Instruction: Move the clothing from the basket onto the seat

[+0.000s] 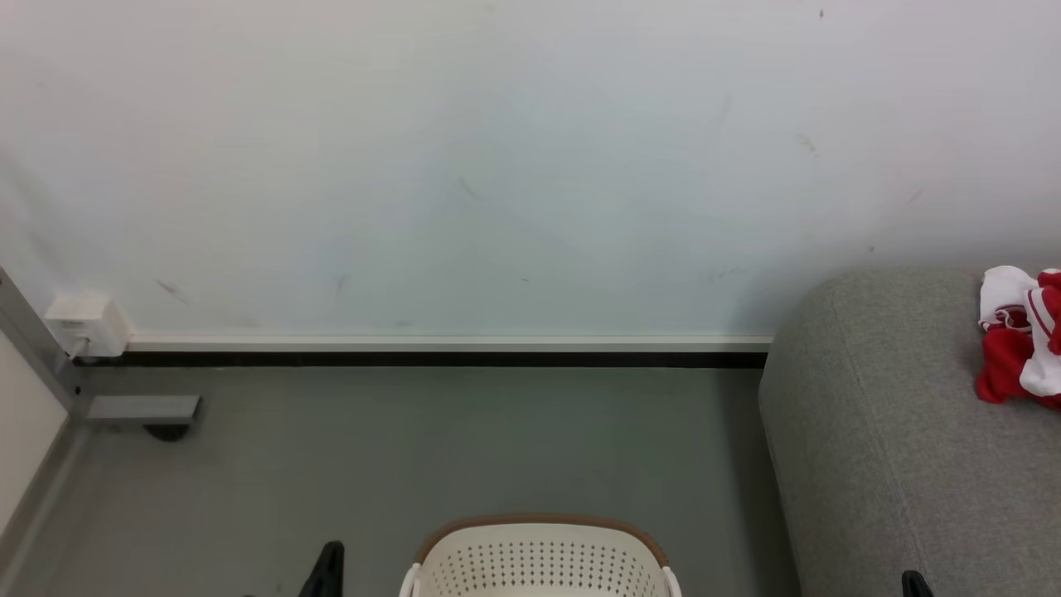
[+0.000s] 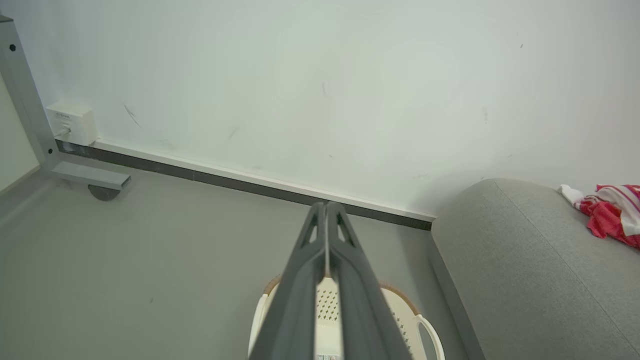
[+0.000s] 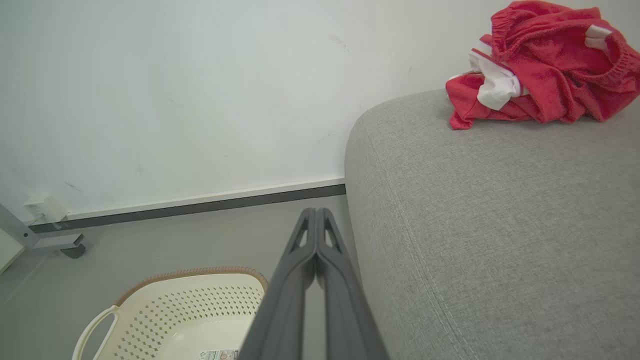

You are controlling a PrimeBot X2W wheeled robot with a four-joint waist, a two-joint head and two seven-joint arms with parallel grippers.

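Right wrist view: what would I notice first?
The red clothing pops out first, heaped on the grey seat at the upper right, near the white wall. Next comes the cream basket on the floor at the lower left, with no clothes in the part that shows.

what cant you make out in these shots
- Basket interior: head view's bottom edge cuts it; the shut left tool and right tool cover parts in the wrist views, so whether it is empty is unclear.
- Clothing on the seat: bunched, so the garment count is unclear; head view's right edge crops it.
- Basket label: too small, cut by right wrist view's bottom edge.
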